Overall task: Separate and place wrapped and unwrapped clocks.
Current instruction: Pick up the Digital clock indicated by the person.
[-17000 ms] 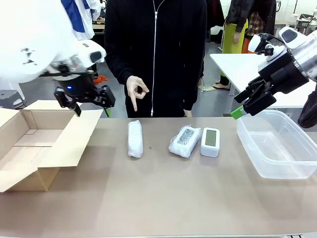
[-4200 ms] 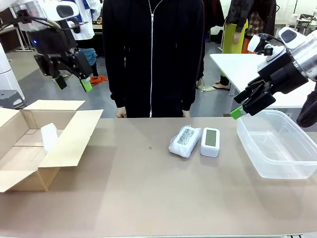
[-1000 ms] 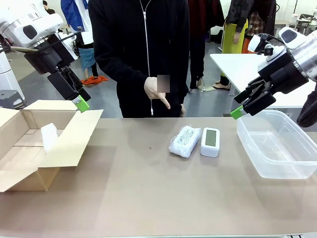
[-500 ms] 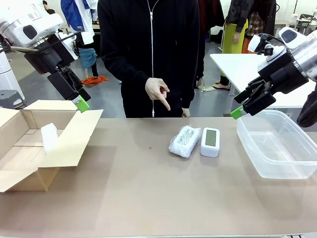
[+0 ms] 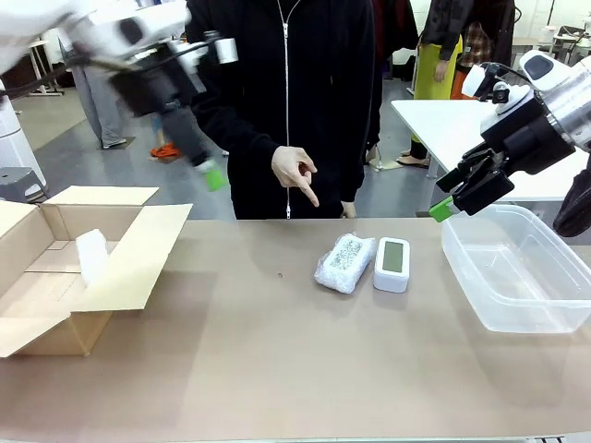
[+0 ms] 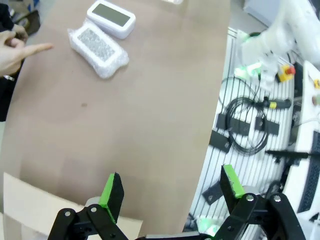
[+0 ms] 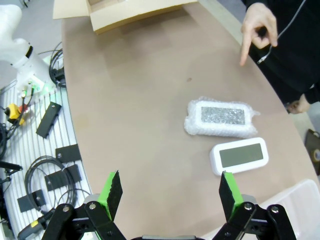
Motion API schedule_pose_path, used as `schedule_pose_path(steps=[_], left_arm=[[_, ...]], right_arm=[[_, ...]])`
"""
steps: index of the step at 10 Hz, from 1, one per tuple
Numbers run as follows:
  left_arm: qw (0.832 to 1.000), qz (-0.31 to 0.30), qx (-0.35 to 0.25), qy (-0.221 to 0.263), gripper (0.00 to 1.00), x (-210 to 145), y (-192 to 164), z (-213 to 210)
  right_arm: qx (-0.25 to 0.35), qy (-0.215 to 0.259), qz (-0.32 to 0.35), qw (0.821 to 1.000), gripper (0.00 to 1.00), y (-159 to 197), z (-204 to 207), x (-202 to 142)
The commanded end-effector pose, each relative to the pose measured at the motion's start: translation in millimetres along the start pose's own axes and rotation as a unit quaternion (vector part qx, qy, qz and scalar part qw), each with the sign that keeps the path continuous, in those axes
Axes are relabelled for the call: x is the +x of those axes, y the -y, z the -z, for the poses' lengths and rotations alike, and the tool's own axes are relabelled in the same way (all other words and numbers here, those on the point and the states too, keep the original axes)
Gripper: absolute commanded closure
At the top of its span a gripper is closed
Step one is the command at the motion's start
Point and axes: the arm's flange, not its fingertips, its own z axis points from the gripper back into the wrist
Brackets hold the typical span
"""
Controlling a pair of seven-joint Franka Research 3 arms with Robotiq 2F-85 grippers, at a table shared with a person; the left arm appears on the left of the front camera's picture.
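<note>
Front view: the cardboard box [image 5: 138, 249] on the left holds one wrapped clock [image 5: 90, 254], and a clear tub [image 5: 554, 314] sits on the right. The right claw [image 5: 450, 203] hangs above the tub's left corner. The left arm [image 5: 148, 78] is a blur.

A second wrapped clock [image 5: 344, 262] and the bare clock [image 5: 392, 264] lie side by side mid-table [image 5: 295, 369]. A person's hand [image 5: 294, 173] points down beyond them.

Left wrist view: the left claw [image 6: 170, 186] stands apart, empty.

Right wrist view: the right claw's fingers [image 7: 111, 192] are apart too.

You are looking at a robotics lab in an open workshop hall. Beside the brown surface [image 5: 295, 369], coiled black cables [image 6: 245, 122] and a yellow box with a red button [image 6: 286, 73] lie on a white slatted rack [image 6: 265, 175]. Beyond the surface are a grey floor [image 5: 55, 138], another white table [image 5: 443, 125] and people [image 5: 439, 55] standing.
</note>
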Motion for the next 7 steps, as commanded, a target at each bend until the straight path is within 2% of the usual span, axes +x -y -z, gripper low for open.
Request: schedule_pose_path(steps=[1, 3, 4, 5, 7], left_arm=[[0.999, -0.039, 0.009, -0.008, 0.0, 73, 7, 28], [0.994, -0.103, 0.04, -0.003, 0.0, 111, 5, 77], [0.986, -0.14, 0.084, 0.017, 0.0, 122, -8, 102], [0.977, -0.156, 0.142, 0.031, 0.0, 127, -24, 124], [0.971, -0.144, 0.185, 0.049, 0.0, 132, -35, 144]], right_arm=[[0.013, 0.013, -0.005, 1.0, 0.0, 3, 0, 1], [0.013, 0.013, -0.005, 1.0, 0.0, 3, 0, 1], [0.013, 0.013, -0.005, 1.0, 0.0, 3, 0, 1], [0.013, 0.013, -0.005, 1.0, 0.0, 3, 0, 1], [0.013, 0.013, -0.005, 1.0, 0.0, 3, 0, 1]])
